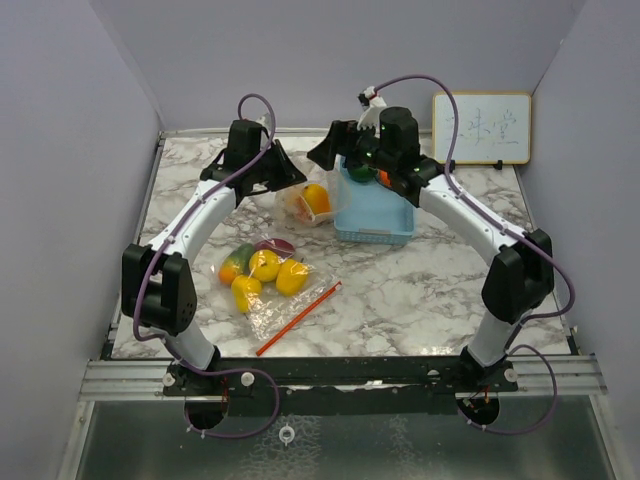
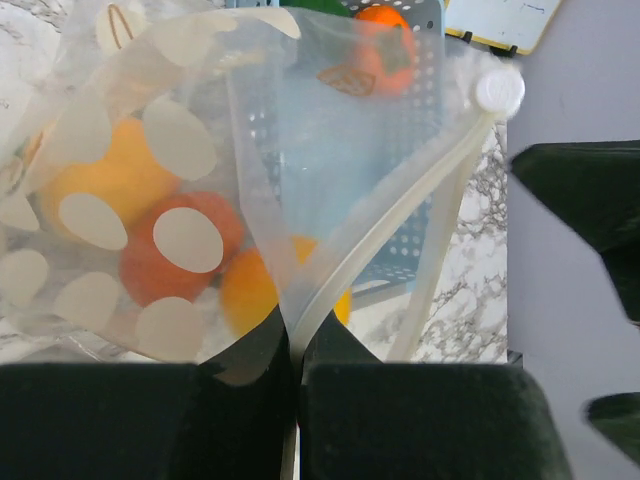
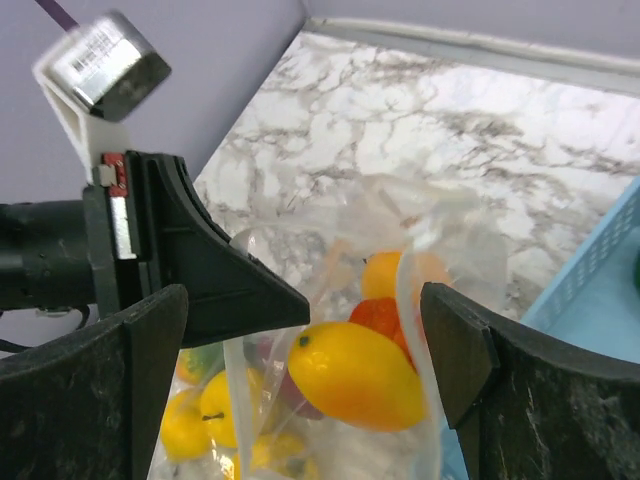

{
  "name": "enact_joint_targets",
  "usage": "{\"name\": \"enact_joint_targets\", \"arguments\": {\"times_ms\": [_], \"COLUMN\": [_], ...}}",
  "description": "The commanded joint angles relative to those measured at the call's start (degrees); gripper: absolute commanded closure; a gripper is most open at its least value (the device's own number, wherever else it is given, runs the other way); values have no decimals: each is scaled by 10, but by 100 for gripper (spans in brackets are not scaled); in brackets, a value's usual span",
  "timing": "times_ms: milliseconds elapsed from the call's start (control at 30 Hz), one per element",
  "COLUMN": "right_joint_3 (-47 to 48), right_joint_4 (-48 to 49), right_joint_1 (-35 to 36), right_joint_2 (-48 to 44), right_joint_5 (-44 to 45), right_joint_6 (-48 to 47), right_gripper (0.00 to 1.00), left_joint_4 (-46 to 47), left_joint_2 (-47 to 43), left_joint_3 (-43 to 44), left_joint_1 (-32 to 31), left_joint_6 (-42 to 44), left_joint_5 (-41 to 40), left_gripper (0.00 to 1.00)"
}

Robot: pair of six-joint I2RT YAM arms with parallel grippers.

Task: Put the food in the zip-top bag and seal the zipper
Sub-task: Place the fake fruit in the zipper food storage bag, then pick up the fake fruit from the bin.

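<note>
Since bag (image 2: 340,150) is looking limp and slick, left gripper (image 2: 297,365) is clamping its zipper rim, right gripper (image 3: 300,340) hovering open above fruit (image 3: 355,375).

The small whiteboard (image 1: 482,128) at the far right of the table carries faint blue handwritten marks, too small to read. A barcode-like label (image 3: 97,45) on a grey block (image 3: 125,72) is blurred and illegible.
</note>
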Motion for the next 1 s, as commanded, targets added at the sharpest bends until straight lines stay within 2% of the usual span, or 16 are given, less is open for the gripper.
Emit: {"name": "enact_joint_targets", "arguments": {"times_ms": [0,133,267,367,533,967], "right_joint_3": [21,60,144,203,259,290], "right_joint_4": [-42,-113,-178,-202,-207,-147], "right_joint_1": [-5,-23,-38,-47,-66,-82], "right_joint_2": [-49,-21,66,134,222,352], "right_joint_5": [103,228,327,367,366,324], "right_joint_6": [-49,-54,-89,-97,-99,-129], "right_gripper": [0,0,0,0,5,9], "left_joint_4": [11,3,-5,-12,-16,-16], "left_joint_2": [8,10,2,-3,-5,2], "left_joint_3": [18,29,34,34,29,12], "left_joint_1": [3,2,3,4,4,12], "left_joint_6": [-1,2,11,18,25,26], "left_joint_5": [25,27,18,12,13,23], "left_gripper": [100,100,100,100,100,100]}}
